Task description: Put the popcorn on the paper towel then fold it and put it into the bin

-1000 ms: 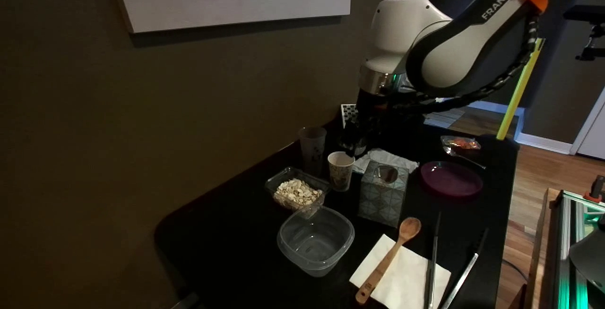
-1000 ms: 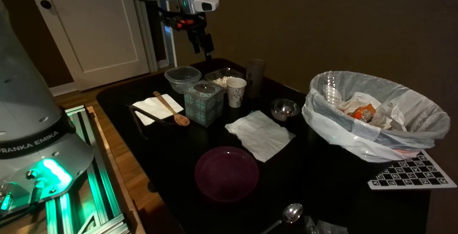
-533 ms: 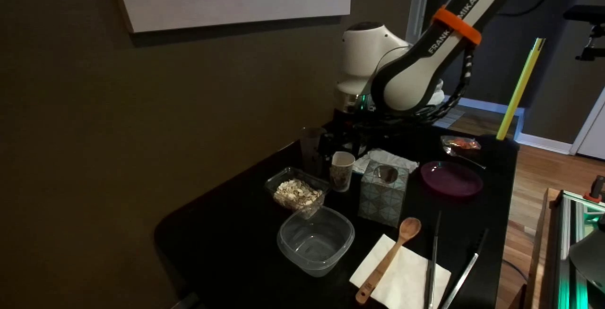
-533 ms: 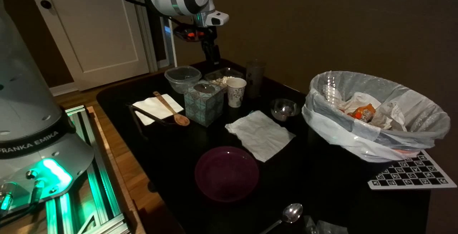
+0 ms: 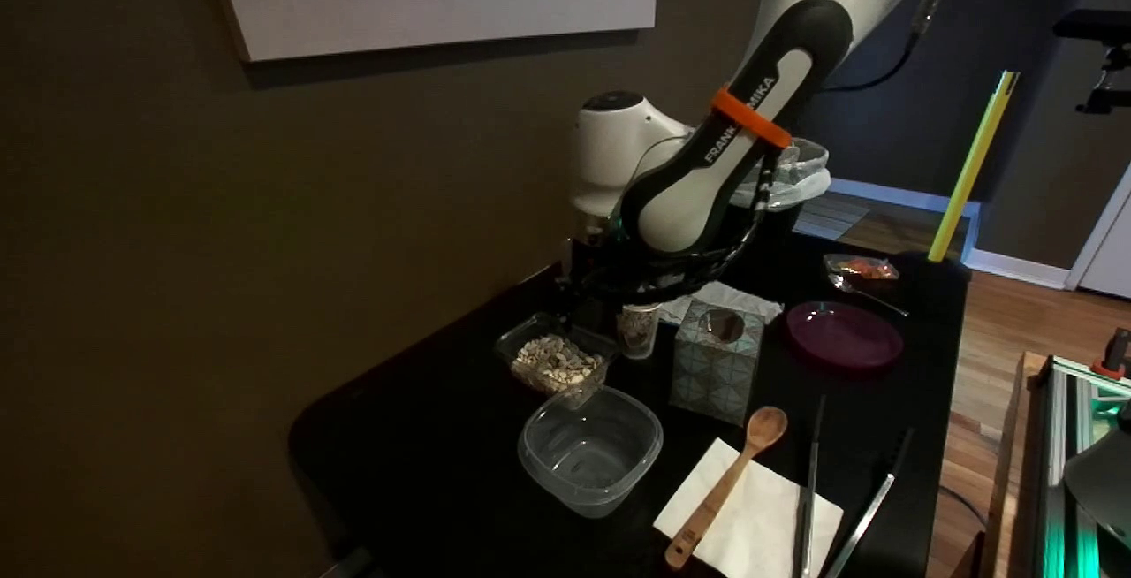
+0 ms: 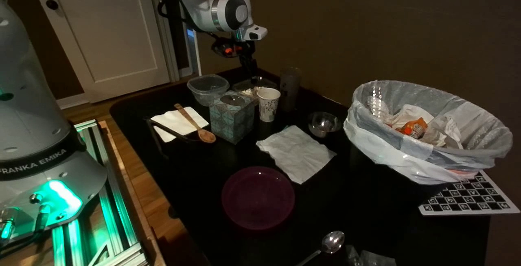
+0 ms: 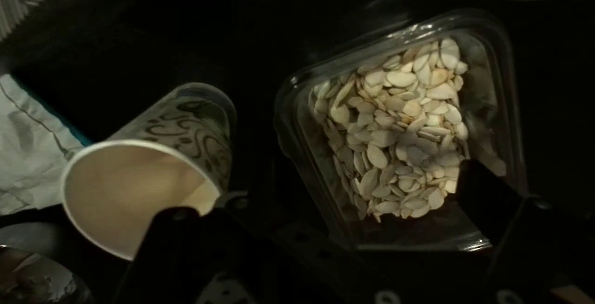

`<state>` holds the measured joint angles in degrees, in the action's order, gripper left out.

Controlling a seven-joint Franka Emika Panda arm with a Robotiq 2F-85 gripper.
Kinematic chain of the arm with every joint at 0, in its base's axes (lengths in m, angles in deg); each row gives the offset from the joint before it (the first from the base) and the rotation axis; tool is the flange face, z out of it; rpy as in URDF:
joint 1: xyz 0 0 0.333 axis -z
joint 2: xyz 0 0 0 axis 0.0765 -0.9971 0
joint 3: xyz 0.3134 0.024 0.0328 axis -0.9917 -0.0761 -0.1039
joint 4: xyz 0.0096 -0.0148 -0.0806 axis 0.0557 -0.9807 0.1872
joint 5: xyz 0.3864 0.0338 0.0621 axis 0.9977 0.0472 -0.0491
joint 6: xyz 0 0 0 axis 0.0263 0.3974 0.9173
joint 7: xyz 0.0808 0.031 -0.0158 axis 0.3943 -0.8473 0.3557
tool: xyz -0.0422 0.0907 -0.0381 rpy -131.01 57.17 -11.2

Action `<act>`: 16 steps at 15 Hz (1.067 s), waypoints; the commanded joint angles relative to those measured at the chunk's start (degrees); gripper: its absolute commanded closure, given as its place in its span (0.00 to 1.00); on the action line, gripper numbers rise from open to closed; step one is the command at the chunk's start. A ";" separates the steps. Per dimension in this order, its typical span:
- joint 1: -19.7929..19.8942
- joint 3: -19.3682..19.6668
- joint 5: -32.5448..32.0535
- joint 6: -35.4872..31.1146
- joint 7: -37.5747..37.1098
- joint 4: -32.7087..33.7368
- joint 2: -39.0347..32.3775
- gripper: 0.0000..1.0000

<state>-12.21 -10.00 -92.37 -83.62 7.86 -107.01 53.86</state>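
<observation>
The popcorn, a heap of flat pale beige bits, lies in a small clear square tub (image 7: 320,62). Both show in both exterior views, with the popcorn (image 5: 557,361) left of a paper cup. My gripper (image 7: 372,169) is open and empty, the right finger over the tub's right side, the left one outside the tub by the paper cup's rim. In an exterior view the gripper (image 6: 254,79) is low above the tub; whether it touches is unclear. A flat cream-white paper towel (image 5: 767,516) lies under a wooden spoon (image 5: 724,485). The bin (image 6: 411,156), lined with a white bag, holds crumpled waste.
A paper cup (image 7: 135,192) stands close beside the left finger. A tall cup (image 6: 290,89), a tissue box (image 6: 232,117), a larger clear tub (image 5: 590,450), tongs (image 5: 870,507), a wrinkled white sheet (image 6: 297,152), a glass bowl (image 6: 323,124) and a purple plate (image 6: 258,197) are around.
My arm has moved down and across toward the popcorn tub, and the gripper is now just above it. The objects on the table have not visibly moved.
</observation>
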 commanded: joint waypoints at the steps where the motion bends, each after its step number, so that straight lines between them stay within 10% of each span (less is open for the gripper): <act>1: -3.31 2.42 2.43 0.78 -2.20 6.80 -6.32 0.00; 16: -4.56 3.21 12.42 0.23 -5.57 16.10 -16.57 0.00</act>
<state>-15.69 -7.72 -81.78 -83.62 3.52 -93.39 39.82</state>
